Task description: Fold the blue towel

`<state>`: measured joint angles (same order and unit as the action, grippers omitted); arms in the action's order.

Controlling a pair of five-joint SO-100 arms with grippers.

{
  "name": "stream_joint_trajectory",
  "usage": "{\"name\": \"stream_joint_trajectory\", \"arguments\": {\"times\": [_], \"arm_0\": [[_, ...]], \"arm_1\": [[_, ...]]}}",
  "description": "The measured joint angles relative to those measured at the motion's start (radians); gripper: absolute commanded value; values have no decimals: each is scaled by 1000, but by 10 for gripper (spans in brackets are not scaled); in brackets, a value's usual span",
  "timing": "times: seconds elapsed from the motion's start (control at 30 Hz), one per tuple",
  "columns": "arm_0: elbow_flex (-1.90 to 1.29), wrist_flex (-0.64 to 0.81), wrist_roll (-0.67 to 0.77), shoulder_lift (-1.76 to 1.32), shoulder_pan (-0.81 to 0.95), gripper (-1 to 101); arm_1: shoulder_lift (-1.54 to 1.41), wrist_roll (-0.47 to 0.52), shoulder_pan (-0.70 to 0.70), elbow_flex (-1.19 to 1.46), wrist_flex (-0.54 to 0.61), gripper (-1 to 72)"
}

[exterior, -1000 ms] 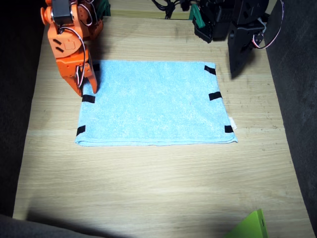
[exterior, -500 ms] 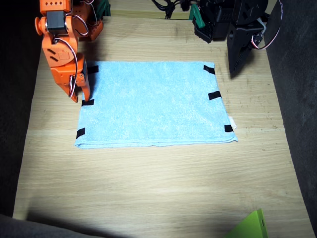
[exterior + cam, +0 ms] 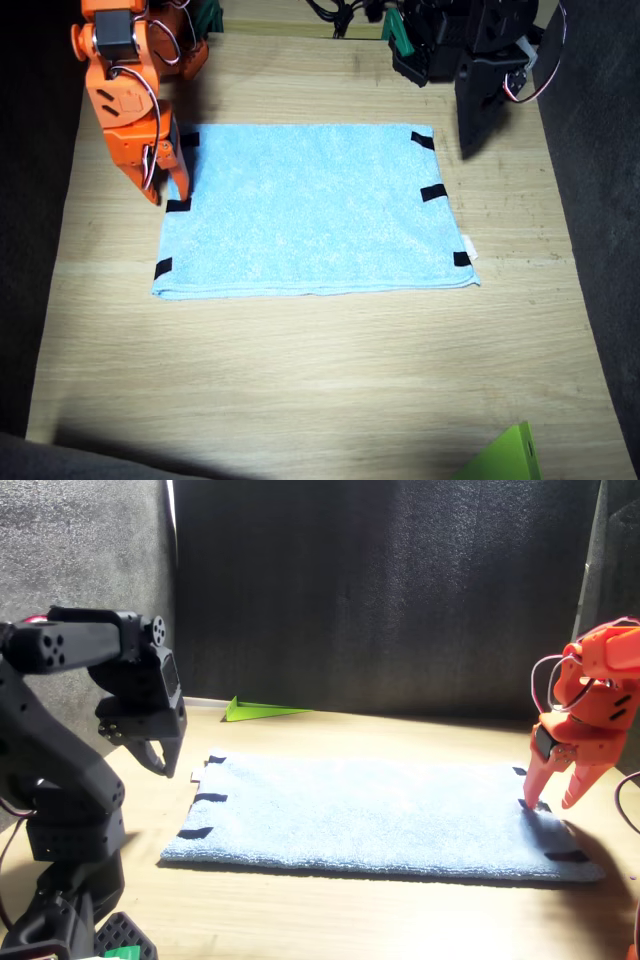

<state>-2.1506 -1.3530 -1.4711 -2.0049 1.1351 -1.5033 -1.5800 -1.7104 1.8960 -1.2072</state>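
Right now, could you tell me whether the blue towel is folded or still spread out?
Folded: the blue towel lies flat as a doubled rectangle on the table, black tape marks showing along both short edges.

Bench (image 3: pixel 320 370): pale wood, grain running across the fixed view, faint seams between boards. Dark, coarse-textured panels (image 3: pixel 400 590) stand behind it in the front view, nearly black; a narrow bright gap shows between two panels at upper left. Dark surround (image 3: pixel 600 250) flanks the bench on both sides in the fixed view. Strong light falls on the bench, casting hard shadows; a shaded band crosses its near edge. Bright green flat piece (image 3: pixel 505 458) lies at the near corner.
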Motion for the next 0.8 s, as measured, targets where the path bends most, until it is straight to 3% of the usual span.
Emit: {"name": "stream_joint_trajectory", "arguments": {"times": [0.33, 0.8], "arm_0": [[0, -5, -5, 2, 32, -3], [0, -6, 0, 17, 31, -3]], "arm_1": [[14, -35, -51, 20, 25, 229], [-34, -34, 5, 77, 38, 243]]}}
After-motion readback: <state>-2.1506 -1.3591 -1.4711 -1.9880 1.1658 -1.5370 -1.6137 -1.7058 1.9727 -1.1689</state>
